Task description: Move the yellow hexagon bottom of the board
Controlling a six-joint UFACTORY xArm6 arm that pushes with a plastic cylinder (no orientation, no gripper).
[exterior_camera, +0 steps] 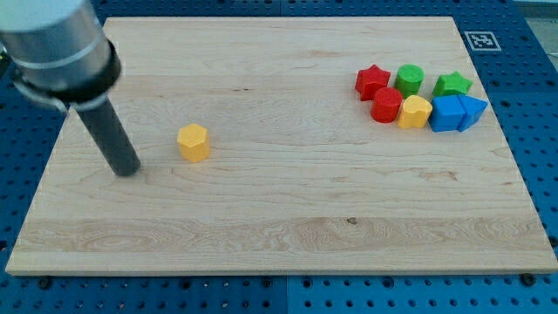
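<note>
Tip near yellow hexagon, on its left; no legible text.

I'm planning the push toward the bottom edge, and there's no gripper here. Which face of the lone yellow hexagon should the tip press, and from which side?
Press the yellow hexagon on its far face, coming from the view's top. My tip now sits to its left and slightly lower, apart from it, so it would probably have to circle around behind first.

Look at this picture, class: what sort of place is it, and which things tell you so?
Probably a robotics lab bench. A wooden board lies on a blue perforated base with a printed marker tag; my tip stands left of a yellow hexagon, apart.
</note>
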